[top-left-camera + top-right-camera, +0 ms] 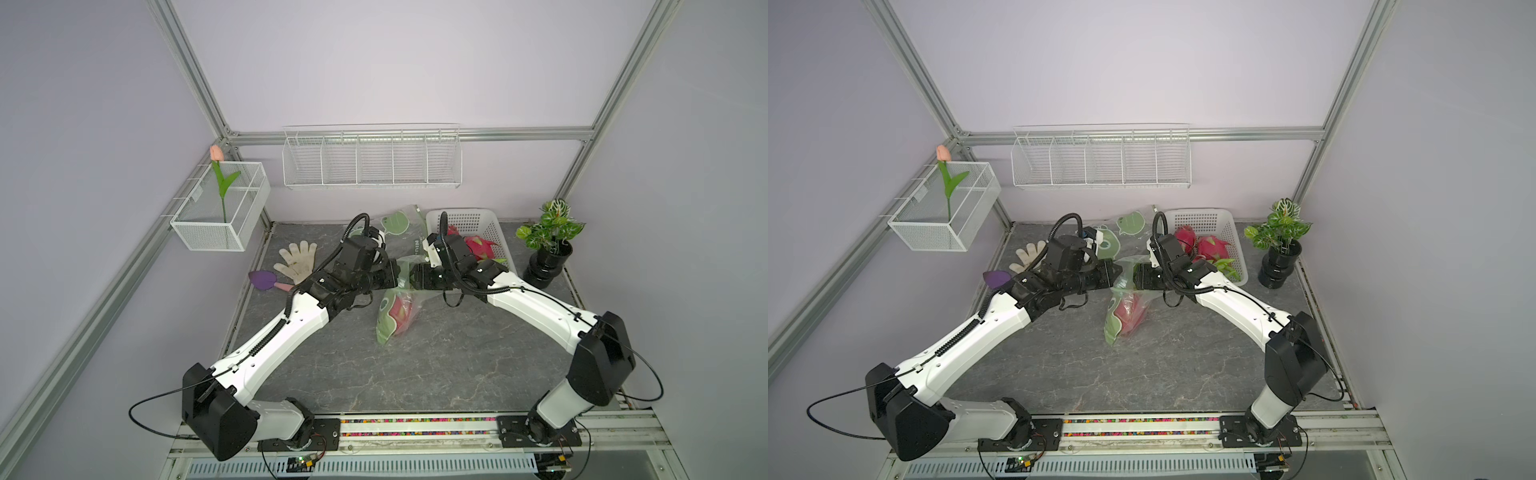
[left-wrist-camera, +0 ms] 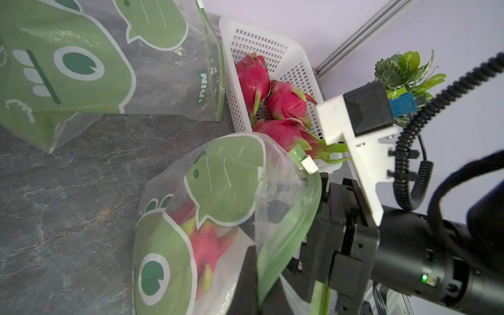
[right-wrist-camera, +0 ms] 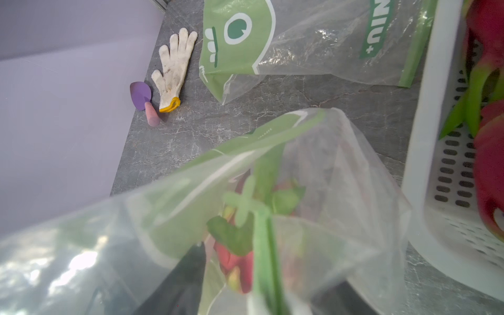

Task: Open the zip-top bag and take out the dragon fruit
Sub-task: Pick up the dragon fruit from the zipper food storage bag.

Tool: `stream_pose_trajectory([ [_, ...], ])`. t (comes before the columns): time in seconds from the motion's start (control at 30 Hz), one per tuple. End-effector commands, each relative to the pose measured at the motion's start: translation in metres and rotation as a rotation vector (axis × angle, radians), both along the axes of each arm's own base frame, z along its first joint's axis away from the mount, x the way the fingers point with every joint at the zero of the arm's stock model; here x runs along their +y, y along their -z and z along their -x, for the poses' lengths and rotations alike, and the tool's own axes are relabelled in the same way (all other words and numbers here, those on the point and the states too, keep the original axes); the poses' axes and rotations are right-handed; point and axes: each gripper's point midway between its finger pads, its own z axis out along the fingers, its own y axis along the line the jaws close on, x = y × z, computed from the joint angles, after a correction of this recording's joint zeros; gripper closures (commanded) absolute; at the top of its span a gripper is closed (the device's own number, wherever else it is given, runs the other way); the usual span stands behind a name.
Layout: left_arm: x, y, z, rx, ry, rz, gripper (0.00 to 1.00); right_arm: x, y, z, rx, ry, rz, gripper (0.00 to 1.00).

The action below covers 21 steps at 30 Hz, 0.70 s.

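One dragon fruit [image 2: 207, 245] in the bag [image 2: 226, 177] at mid worktop [image 1: 415, 374], three in the basket [image 2: 272, 49] near the back right corner. Left gripper [image 1: 395, 275] clamped on the bag's rim; right gripper [image 1: 413, 277] spread at the mouth. Keep rim taut, reach deep, grasp fruit, not film.

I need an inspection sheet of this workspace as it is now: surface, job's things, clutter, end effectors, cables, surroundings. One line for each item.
Surface: grey veined tabletop.
Job's things: bag mid-table, mouth lifted, one dragon fruit inside; three fruits in white basket; second bag lying flat, nothing seen inside.
Clutter: glove, purple trowel.
End effectors: left shut on bag's rim; right open at the rim.
Cables: ribbed hoses arch over both wrists; thin leads loop off the bases.
Surroundings: potted plant, wall rack, wire box with tulip.
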Motion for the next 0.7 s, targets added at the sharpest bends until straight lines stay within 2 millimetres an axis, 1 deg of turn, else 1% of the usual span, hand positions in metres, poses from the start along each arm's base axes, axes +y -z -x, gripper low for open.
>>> stream_pose_trajectory([
  [0.0, 0.008, -0.008, -0.002, -0.015, 0.004, -0.008, 1.00, 0.007, 0.007, -0.006, 0.012, -0.006, -0.028, 0.39],
  [0.07, 0.009, -0.008, -0.001, -0.013, 0.007, -0.013, 1.00, 0.013, 0.003, -0.008, 0.013, -0.019, -0.039, 0.40],
  [0.27, 0.007, -0.016, 0.004, -0.031, 0.049, -0.012, 1.00, 0.026, -0.002, -0.016, 0.025, -0.038, -0.059, 0.41],
  [0.4, 0.006, -0.019, 0.005, -0.034, 0.064, -0.024, 1.00, 0.035, -0.011, -0.015, 0.010, -0.064, -0.076, 0.41],
  [0.53, 0.007, -0.025, 0.004, -0.046, 0.067, -0.018, 1.00, 0.039, -0.015, -0.014, 0.002, -0.076, -0.075, 0.41],
  [0.67, 0.012, -0.027, 0.003, -0.043, 0.054, -0.012, 1.00, 0.041, -0.022, -0.012, -0.007, -0.085, -0.079, 0.47],
])
